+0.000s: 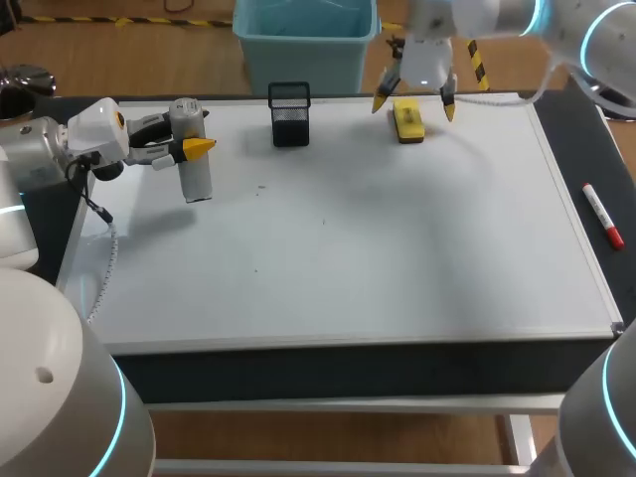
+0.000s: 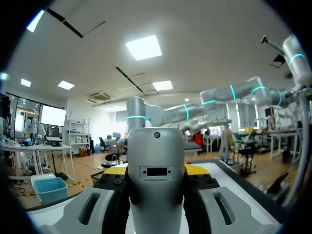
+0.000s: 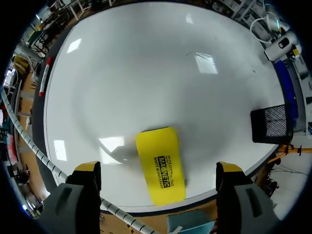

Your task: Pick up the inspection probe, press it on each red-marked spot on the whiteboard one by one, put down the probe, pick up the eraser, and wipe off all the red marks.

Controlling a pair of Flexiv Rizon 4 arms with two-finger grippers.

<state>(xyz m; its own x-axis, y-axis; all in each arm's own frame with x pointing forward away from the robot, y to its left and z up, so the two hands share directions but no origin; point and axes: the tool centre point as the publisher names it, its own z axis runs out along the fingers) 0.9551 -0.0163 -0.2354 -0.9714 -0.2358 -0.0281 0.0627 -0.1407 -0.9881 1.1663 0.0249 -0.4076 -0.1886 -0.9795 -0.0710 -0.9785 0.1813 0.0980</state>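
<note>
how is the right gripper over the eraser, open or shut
Open: the right gripper has its yellow tips wide apart, one each side of the eraser, not touching it.

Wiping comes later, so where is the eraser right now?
In the head view the yellow eraser lies at the far edge of the whiteboard, right of the black mesh cup, directly below the open right gripper.

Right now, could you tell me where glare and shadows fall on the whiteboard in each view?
Right wrist view: bright glare patches on the whiteboard; a soft shadow lies beside the eraser. Head view: even light, a faint shadow near the inspection probe. Left wrist view: the probe hides most of the board.
</note>
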